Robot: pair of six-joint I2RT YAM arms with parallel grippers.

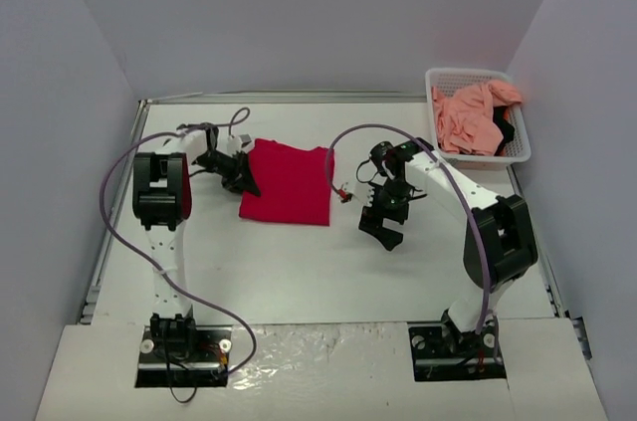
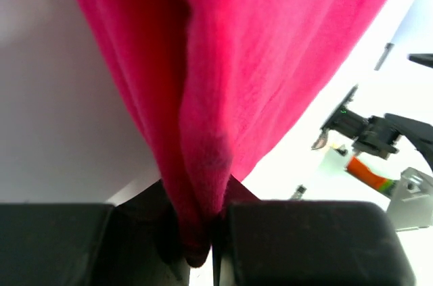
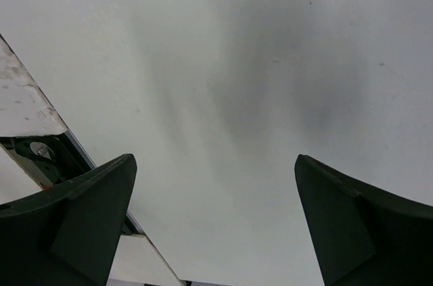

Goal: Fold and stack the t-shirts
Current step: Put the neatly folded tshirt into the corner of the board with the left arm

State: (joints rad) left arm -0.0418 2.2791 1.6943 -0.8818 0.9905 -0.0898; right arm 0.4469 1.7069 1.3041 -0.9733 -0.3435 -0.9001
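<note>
A crimson red t-shirt (image 1: 288, 181) lies folded into a rectangle on the white table, left of centre. My left gripper (image 1: 239, 177) is shut on its left edge; in the left wrist view the red cloth (image 2: 230, 69) is pinched between the black jaws and hangs out from them. My right gripper (image 1: 381, 225) stands open to the right of the shirt, apart from it, with only bare table (image 3: 223, 83) between its fingers (image 3: 88, 218). A salmon pink t-shirt (image 1: 470, 114) lies crumpled in the basket at the back right, with a bit of black garment (image 1: 503, 129) beside it.
The white lattice basket (image 1: 479, 156) sits against the right wall at the back. Grey walls close in the table on three sides. Cables loop from both arms over the table. The right arm (image 2: 379, 134) shows at the edge of the left wrist view.
</note>
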